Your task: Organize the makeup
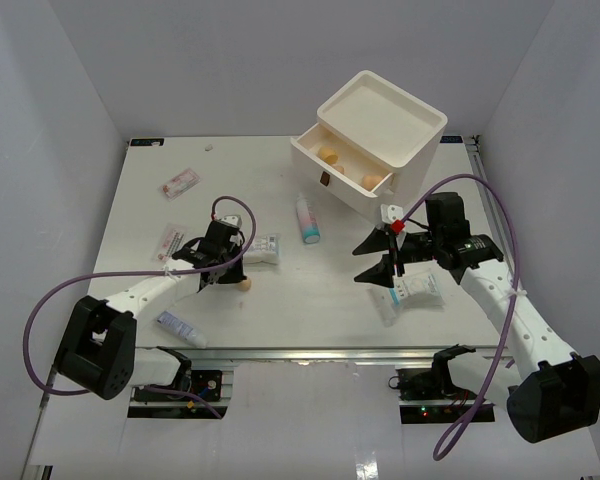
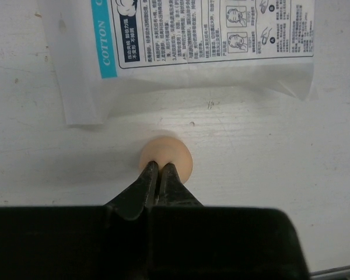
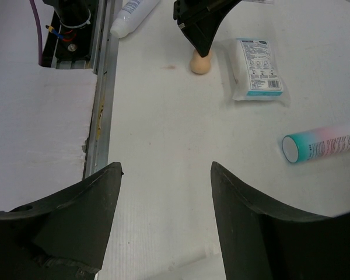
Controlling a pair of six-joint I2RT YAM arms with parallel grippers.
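Observation:
A tan egg-shaped sponge [image 1: 245,284] [image 2: 178,153] [image 3: 201,64] stands on the white table near the left arm. My left gripper [image 1: 234,276] [image 2: 159,167] [image 3: 202,51] slants down at it, shut on the sponge's narrow top. My right gripper [image 1: 373,262] [image 3: 166,166] hovers open above bare table, holding nothing. A white cotton packet with teal print [image 1: 263,248] [image 2: 204,35] [image 3: 256,69] lies just beyond the sponge. A white bottle with a teal end [image 1: 307,218] [image 3: 326,142] lies mid-table. Three more sponges [image 1: 328,154] [image 1: 369,180] sit in the open drawer.
The white drawer box [image 1: 420,125] stands at the back right, its lowest drawer pulled out. Another white packet [image 1: 412,292] lies under the right arm. Two pinkish sachets [image 1: 179,182] [image 1: 170,238] lie at the left. A small tube [image 1: 180,328] [image 3: 134,14] lies by the front edge.

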